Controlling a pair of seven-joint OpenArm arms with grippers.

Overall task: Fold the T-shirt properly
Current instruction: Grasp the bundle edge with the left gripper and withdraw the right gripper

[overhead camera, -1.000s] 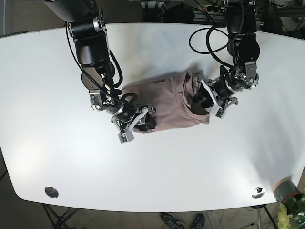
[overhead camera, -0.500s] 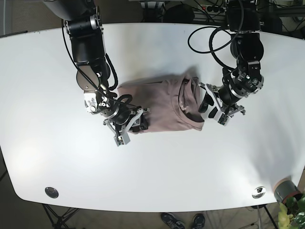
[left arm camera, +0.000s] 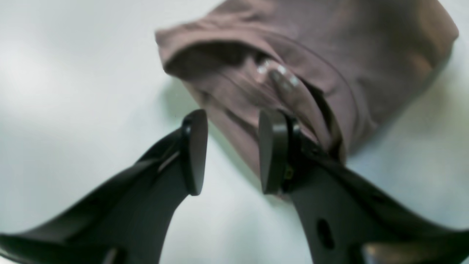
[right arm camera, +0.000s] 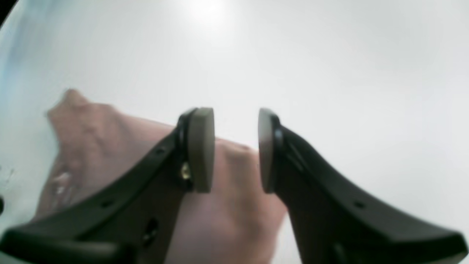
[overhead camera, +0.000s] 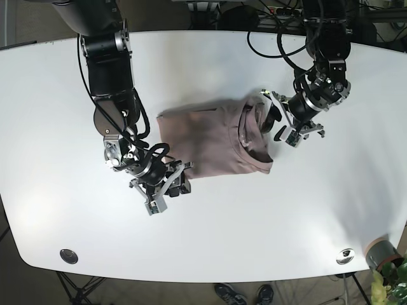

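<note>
While both sets of fingers gape empty, the mauve shirt (overhead camera: 216, 141) lies folded on the white surface (overhead camera: 57, 127) between them; the blurred left wrist view shows its collar (left arm camera: 278, 73), perhaps labelled.

Both wrist views blurred; T-shirt (left arm camera: 293, 73) collar label unreadable, its far side cut off by frame edge.
</note>
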